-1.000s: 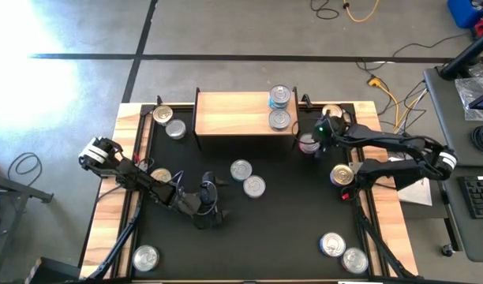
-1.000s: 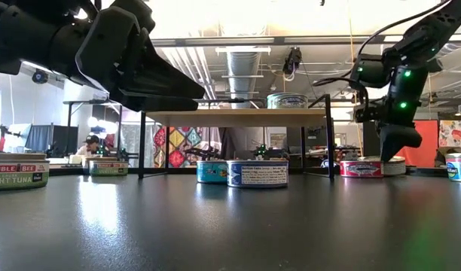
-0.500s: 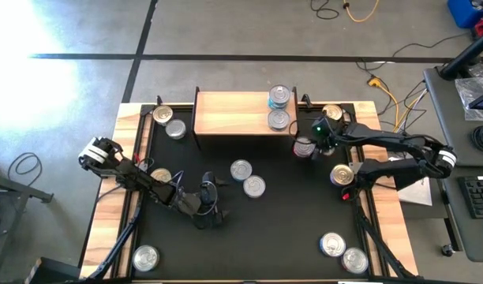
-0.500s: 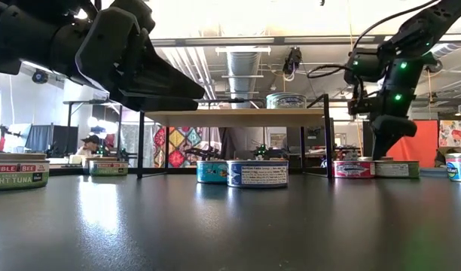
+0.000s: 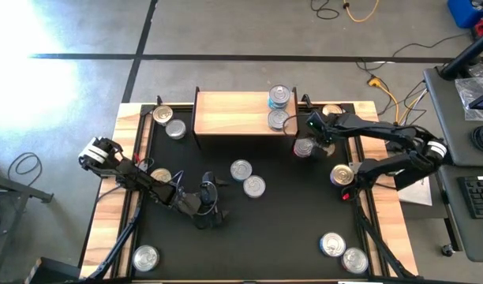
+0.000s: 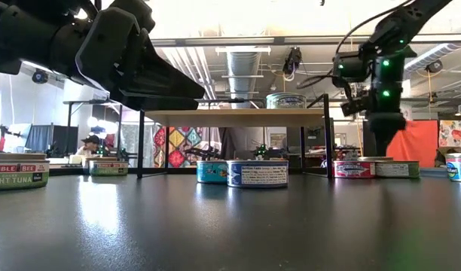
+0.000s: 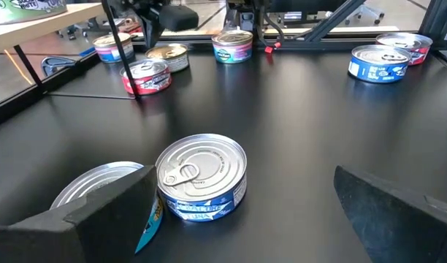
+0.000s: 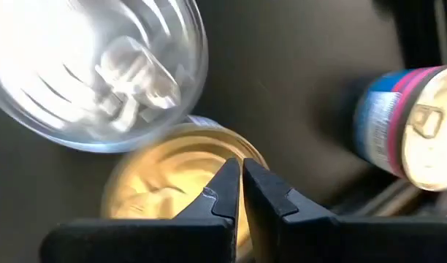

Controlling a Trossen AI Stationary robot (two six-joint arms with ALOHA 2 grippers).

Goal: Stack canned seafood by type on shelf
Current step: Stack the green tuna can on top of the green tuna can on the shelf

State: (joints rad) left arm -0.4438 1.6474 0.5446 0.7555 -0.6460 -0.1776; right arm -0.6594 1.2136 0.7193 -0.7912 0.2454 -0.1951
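Observation:
The shelf [image 5: 234,113] stands at the table's far edge with two tins [image 5: 280,96] [image 5: 279,119] on its right end. My right gripper [image 5: 315,126] [image 8: 240,183] is shut and hangs beside the shelf's right end, over a gold-lidded tin [image 8: 172,190]. A red-labelled tin [image 5: 304,147] [image 6: 353,168] stands on the table just beside it. My left gripper [image 5: 212,202] [image 7: 242,183] is open and low over the table's middle. It faces two silver-lidded tins [image 5: 254,186] [image 5: 241,169]; the blue-labelled one [image 7: 201,175] stands ahead of its fingers.
More tins stand loose on the black table. Two are at the far left [image 5: 162,115] [image 5: 175,129] and one sits by the left arm [image 5: 160,175]. One is at the near left [image 5: 145,256], a gold-lidded one at the right [image 5: 342,174], and two at the near right [image 5: 333,244] [image 5: 354,259].
My right gripper, still shut, has risen from beside the red-labelled tin and gone toward the shelf's right end. That tin has slid slightly toward the table's left.

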